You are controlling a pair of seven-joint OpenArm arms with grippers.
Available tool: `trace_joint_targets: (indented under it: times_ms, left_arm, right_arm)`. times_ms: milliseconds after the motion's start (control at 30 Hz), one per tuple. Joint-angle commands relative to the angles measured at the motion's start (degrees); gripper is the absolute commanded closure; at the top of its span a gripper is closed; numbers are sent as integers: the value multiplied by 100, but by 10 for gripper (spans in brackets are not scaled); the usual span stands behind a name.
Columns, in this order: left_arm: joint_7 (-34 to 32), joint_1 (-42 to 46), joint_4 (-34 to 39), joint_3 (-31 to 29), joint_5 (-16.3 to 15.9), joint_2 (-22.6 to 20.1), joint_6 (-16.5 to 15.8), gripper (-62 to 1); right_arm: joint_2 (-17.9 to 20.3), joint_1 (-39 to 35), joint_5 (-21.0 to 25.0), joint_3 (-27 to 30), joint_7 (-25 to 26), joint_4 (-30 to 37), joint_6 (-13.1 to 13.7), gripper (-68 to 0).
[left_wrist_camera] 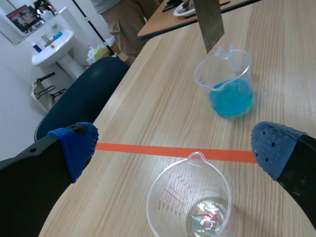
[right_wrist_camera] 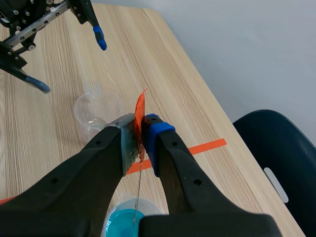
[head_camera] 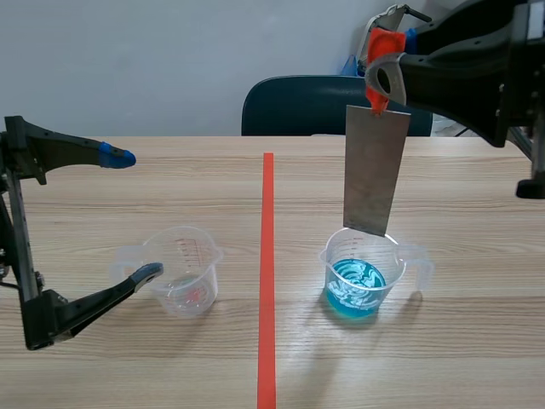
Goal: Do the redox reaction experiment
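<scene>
Right hand (head_camera: 381,83) is clamped on the top of the metal plate (head_camera: 375,175), which hangs upright over the cup of blue liquid (head_camera: 362,277) at right. Left hand (left_wrist_camera: 174,148) stands open in the air, short of and above the clear cup (head_camera: 183,277). Recommended: lower the plate vertically, clear of the rim.

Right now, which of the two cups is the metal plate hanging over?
The cup with blue liquid, right of the tape line; the right gripper holds the plate above it. The other cup holds only a little clear liquid.
</scene>
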Motion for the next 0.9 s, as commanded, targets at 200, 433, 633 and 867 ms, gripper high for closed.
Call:
trace_joint_targets:
  times_ms: [200,433,633,867]
  left_arm:
    - [-487,306,417,-146,-127,-671,11,-623]
    - [-459,308,815,-146,-358,-935,-28,-623]
    - [-435,308,1086,-146,-365,-935,-76,-623]
    - [166,306,1333,-146,-446,-863,-50,-623]
  right_arm:
    - [26,52,81,92,46,55,35,-10]
    - [26,52,81,92,46,55,35,-10]
    - [26,52,81,92,46,55,35,-10]
    - [26,52,81,92,46,55,35,-11]
